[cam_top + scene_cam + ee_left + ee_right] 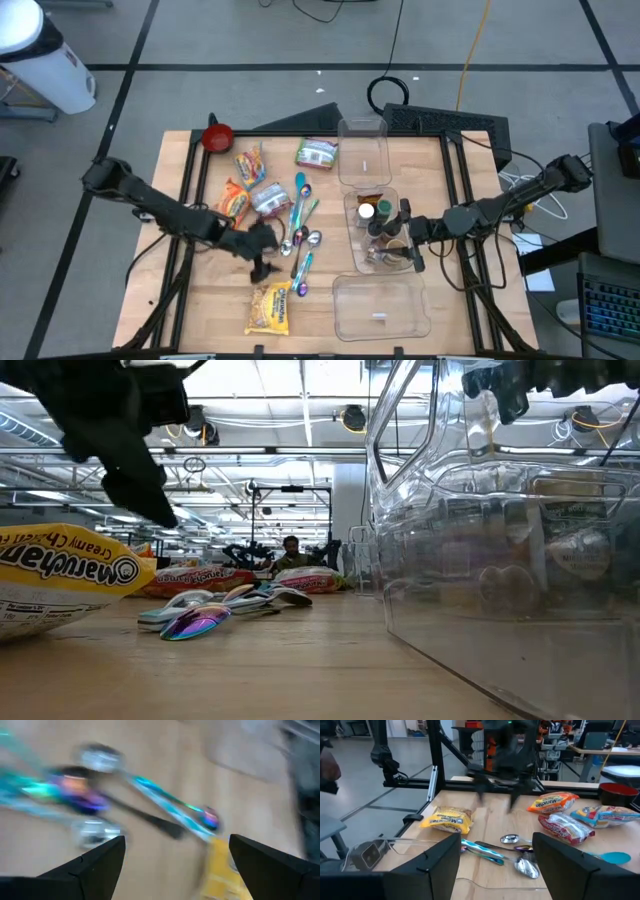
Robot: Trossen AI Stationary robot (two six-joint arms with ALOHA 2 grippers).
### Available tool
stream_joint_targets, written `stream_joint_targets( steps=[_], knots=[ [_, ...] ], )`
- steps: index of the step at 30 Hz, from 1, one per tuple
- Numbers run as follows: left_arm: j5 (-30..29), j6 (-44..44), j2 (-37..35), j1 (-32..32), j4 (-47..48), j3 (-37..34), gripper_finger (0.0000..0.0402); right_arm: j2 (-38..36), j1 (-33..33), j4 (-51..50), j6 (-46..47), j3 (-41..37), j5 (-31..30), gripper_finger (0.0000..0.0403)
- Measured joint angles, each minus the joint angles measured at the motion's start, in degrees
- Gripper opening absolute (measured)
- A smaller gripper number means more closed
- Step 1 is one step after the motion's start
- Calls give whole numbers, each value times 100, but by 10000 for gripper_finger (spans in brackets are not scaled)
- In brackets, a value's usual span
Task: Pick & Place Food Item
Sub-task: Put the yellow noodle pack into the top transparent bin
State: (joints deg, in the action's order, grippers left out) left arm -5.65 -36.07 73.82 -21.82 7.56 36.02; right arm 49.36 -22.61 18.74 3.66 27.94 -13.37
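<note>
A yellow noodle packet [270, 308] lies flat on the wooden table near its front edge; it also shows in the low view [60, 575] and the left wrist view [220, 875]. My left gripper [262, 266] hangs open and empty above the table, a little to the far side of this packet and next to the spoons [300, 228]. In its wrist view [175, 845] nothing is between the fingers. My right gripper [415, 248] is open and empty over the middle clear container [352, 212], which holds bottles.
More food packets [250, 185] and a green-and-white one [317, 152] lie at the far left, by a red bowl [217, 137]. A clear container [362, 150] stands far and another clear container [378, 305] stands near. Bare wood shows at the near left.
</note>
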Motion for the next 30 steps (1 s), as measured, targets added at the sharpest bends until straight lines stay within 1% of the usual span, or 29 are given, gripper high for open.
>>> stream_joint_targets(
  steps=[1,3,5,9,16,21,23,25,30],
  knots=[
    [228,54,154,-62,-108,1,365,0,0,20,0,0,0,238],
    [451,152,439,-200,-338,-21,365,2,0,33,7,0,0,238],
    [545,308,733,-310,-798,-8,365,2,0,32,11,0,0,238],
    [671,620,1078,-438,-1132,-8,365,2,0,28,13,0,0,238],
    [606,1160,1306,-621,-1183,-8,365,4,0,20,13,0,0,238],
    [580,1241,1325,-682,-1184,-8,359,4,0,22,13,0,0,238],
    [602,1241,1325,-682,-1178,-8,342,4,0,22,13,0,0,238],
    [702,1238,1325,-680,-1178,-8,316,3,0,21,13,0,0,238],
    [713,1170,1325,-680,-1178,-8,221,4,0,15,15,0,0,238]
  ],
)
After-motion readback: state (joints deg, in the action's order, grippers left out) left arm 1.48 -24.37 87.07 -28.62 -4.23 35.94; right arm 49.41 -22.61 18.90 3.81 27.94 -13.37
